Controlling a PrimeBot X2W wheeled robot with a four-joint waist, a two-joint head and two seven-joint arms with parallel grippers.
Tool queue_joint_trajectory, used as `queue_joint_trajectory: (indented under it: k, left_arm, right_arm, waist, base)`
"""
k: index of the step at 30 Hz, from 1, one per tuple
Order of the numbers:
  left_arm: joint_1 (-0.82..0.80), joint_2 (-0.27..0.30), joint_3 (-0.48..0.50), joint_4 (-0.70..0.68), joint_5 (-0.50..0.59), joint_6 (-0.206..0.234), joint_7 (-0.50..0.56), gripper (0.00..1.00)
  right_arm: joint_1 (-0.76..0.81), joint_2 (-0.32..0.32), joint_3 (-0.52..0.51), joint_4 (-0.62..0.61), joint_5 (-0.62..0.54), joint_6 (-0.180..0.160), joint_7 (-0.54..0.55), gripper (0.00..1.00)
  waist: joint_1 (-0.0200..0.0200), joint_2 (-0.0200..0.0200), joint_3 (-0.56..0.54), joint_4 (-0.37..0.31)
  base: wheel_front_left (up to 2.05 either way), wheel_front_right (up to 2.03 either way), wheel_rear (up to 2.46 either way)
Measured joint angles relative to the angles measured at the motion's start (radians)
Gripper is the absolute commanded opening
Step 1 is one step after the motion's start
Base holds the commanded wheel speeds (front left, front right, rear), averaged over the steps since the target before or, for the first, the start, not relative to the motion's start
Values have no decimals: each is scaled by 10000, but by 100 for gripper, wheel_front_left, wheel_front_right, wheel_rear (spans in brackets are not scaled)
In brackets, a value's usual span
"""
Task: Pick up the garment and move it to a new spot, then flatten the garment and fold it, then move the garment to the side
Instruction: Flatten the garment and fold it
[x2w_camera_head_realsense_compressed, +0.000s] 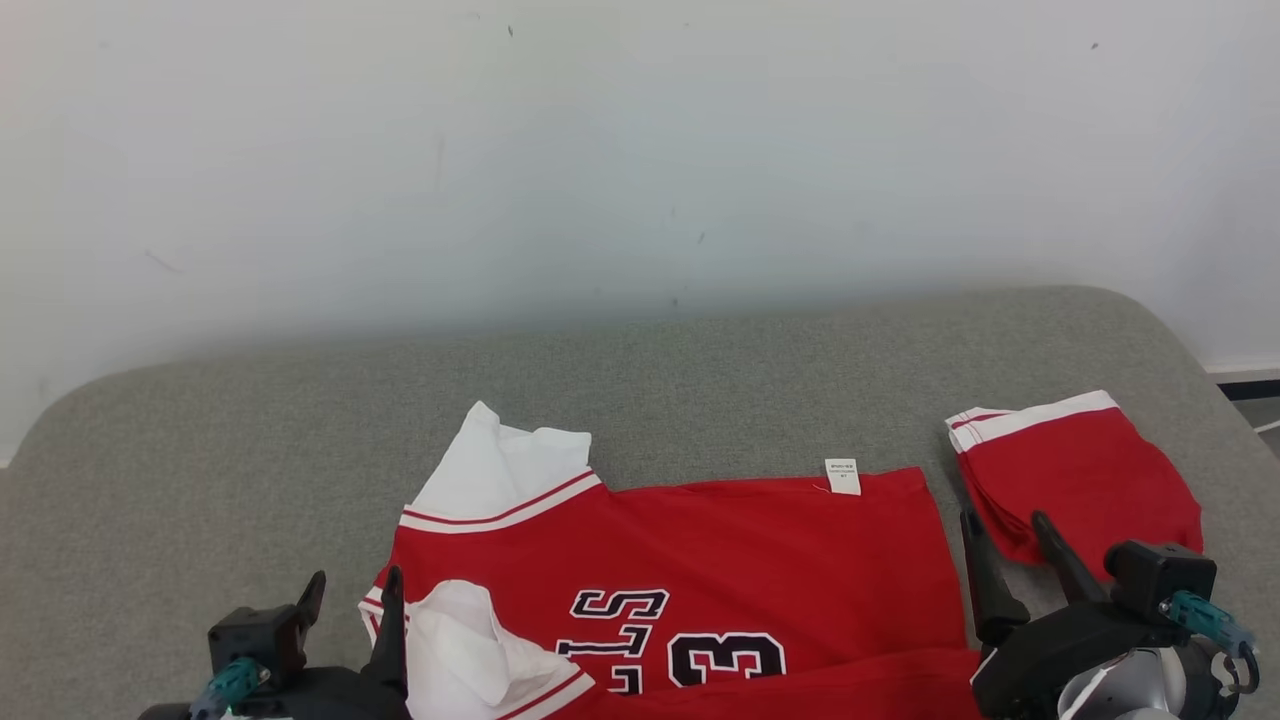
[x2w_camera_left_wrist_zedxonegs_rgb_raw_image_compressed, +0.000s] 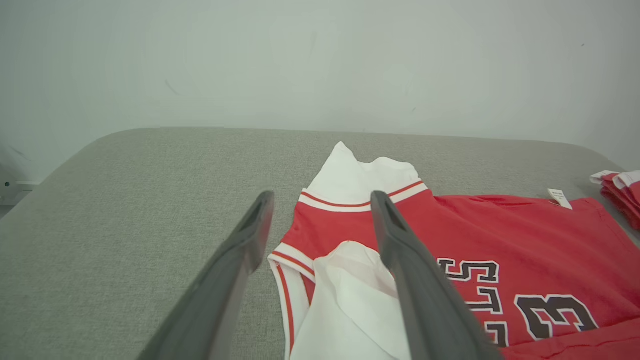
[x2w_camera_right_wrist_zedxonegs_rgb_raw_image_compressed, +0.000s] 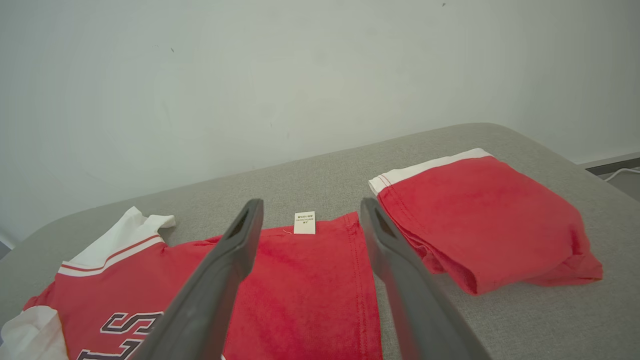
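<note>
Grey padded surface (x2w_camera_head_realsense_compressed: 700, 370) against a pale wall (x2w_camera_head_realsense_compressed: 640, 150), and all the action sits along its near edge. The red jersey (x2w_camera_head_realsense_compressed: 700, 540) lies spread sideways between the two grippers, black lettering and a numeral facing up.

Left gripper (x2w_camera_head_realsense_compressed: 355, 585) hovers at the sleeve end. Its jaws are wide apart with nothing between the fingers. Just ahead of them is the rumpled near sleeve (x2w_camera_head_realsense_compressed: 470, 640), and the far white sleeve (x2w_camera_head_realsense_compressed: 500, 460) sticks out beyond it.

Right gripper (x2w_camera_head_realsense_compressed: 1003, 525) is spread just as wide and also empty. It is poised at the hem end, with the hem edge running up between its jaws and the care tag (x2w_camera_head_realsense_compressed: 842, 476) ahead of them, slightly to the inner side. A folded red garment (x2w_camera_head_realsense_compressed: 1085, 470) rests off to the outer side of those jaws, apart from the jersey.

My read is that the jersey is already placed and this is the flatten-and-fold stage. A band of red along the near edge looks doubled over the numeral, so the cloth isn't flat yet, and that near sleeve is bunched.

The next move calls for both grippers to drop onto the fabric at their own ends. They'd need to pinch a single layer at the hem corner and the shoulder and draw apart evenly. The right one has to stay clear of the folded piece beside it.
</note>
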Motion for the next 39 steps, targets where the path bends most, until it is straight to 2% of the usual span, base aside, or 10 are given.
queue_joint_trajectory:
  k: [8,15,20,29,39]
  left_arm:
    - [-75,58,-121,-42,136,-17,205,100]
    - [-1470,353,-520,439,364,-499,1127,100]
    - [-3336,38,-673,1329,360,-719,2320,100]
    - [-5615,-194,-708,3179,180,-1147,4199,100]
    - [-7343,-278,-694,4880,184,-1329,5141,100]
  right_arm:
    - [-14,-86,69,-144,-2,102,86,100]
    - [-718,-650,805,123,-408,449,1354,100]
    - [-1871,-995,1080,516,-527,548,2660,100]
    - [-3981,-1055,1574,1499,-556,882,4468,100]
    - [-5057,-1022,1797,2339,-604,980,5530,100]
  waist:
    - [0,0,385,83]
    - [0,0,1038,142]
    - [1,1,1660,156]
    - [2,1,2700,2]
    - [1,1,3618,-619]
  base:
    - [0,0,0]
    - [0,0,0]
    - [0,0,0]
    - [0,0,0]
    - [0,0,0]
